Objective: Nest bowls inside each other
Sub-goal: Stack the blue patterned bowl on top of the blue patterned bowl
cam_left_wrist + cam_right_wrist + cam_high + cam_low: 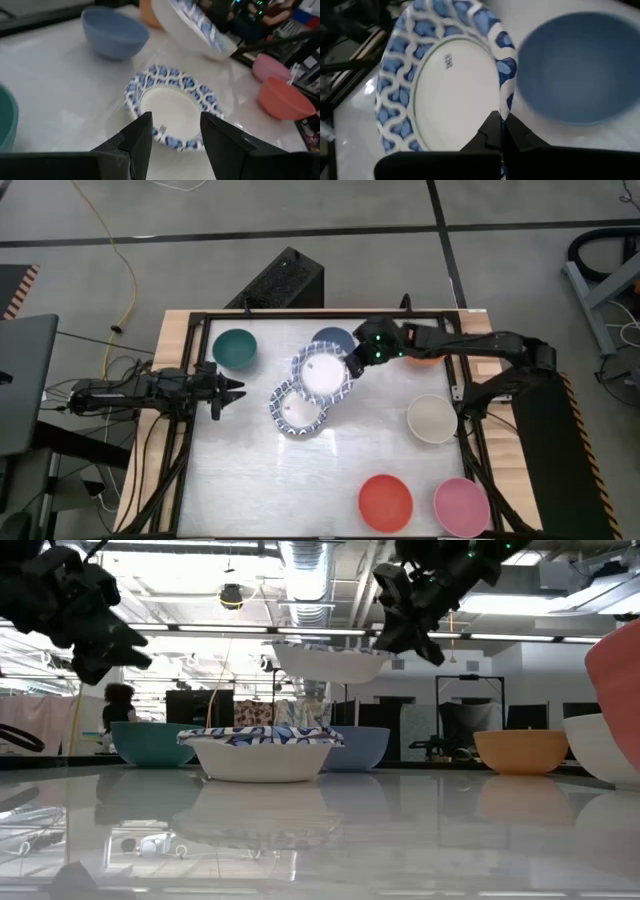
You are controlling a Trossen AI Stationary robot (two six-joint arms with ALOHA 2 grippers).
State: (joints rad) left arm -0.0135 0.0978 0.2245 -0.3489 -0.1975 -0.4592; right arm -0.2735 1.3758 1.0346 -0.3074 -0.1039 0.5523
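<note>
The right end effector (352, 366) is pinching the rim of a lifted patterned bowl (322, 372), its fingers clamped together on the blue-and-white edge at the bowl's three o'clock side; the bowl is hanging clear of the worktop (250, 480), tilted, and in the overhead view it is overlapping the one o'clock edge of a second patterned bowl (298, 412) that is sitting flat on the worktop; just beyond the held bowl, at its twelve o'clock, the blue bowl (333, 339) is resting on the surface.

The left end effector (232, 390) is hovering at the nine o'clock side of the worktop, its fingers standing apart and holding nothing, pointing toward the resting patterned bowl, which is lying a short way ahead of the fingertips.

Farther out, the green bowl (235, 348) is sitting at eleven o'clock; the orange bowl (520, 751) is lying under the right arm at one o'clock; the cream bowl (432, 418) is at three o'clock; the red bowl (385, 502) and pink bowl (461, 506) are sitting side by side at five o'clock.
</note>
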